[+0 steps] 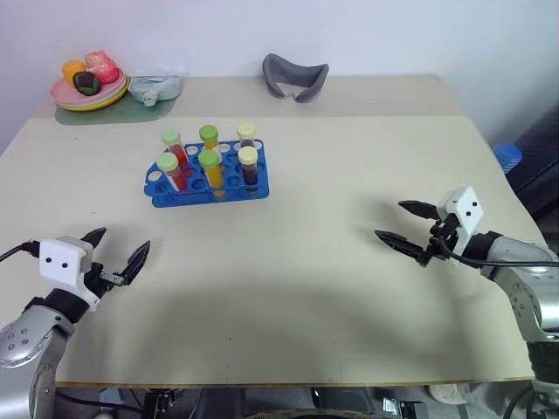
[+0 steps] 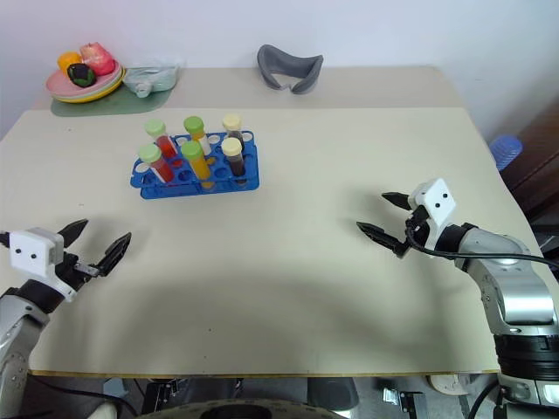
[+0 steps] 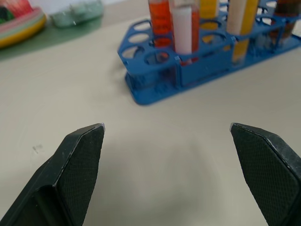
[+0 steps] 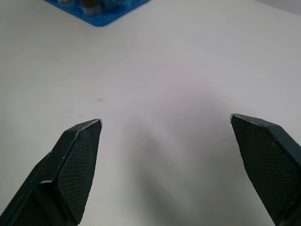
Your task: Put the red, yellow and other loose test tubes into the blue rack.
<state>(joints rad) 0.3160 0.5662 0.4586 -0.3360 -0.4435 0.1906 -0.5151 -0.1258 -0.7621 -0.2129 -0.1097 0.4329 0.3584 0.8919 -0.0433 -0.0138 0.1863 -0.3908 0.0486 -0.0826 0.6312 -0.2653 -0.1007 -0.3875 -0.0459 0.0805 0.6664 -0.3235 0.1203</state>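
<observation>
All six tubes [image 1: 210, 157] are seated upright in the rack [image 1: 208, 185]; none is seen loose on the table [image 1: 288, 262]. Left pincer [image 1: 119, 254] and right pincer [image 1: 407, 227] are spread wide, empty, well apart from rack. Task judged complete; next only retreat needed.
</observation>
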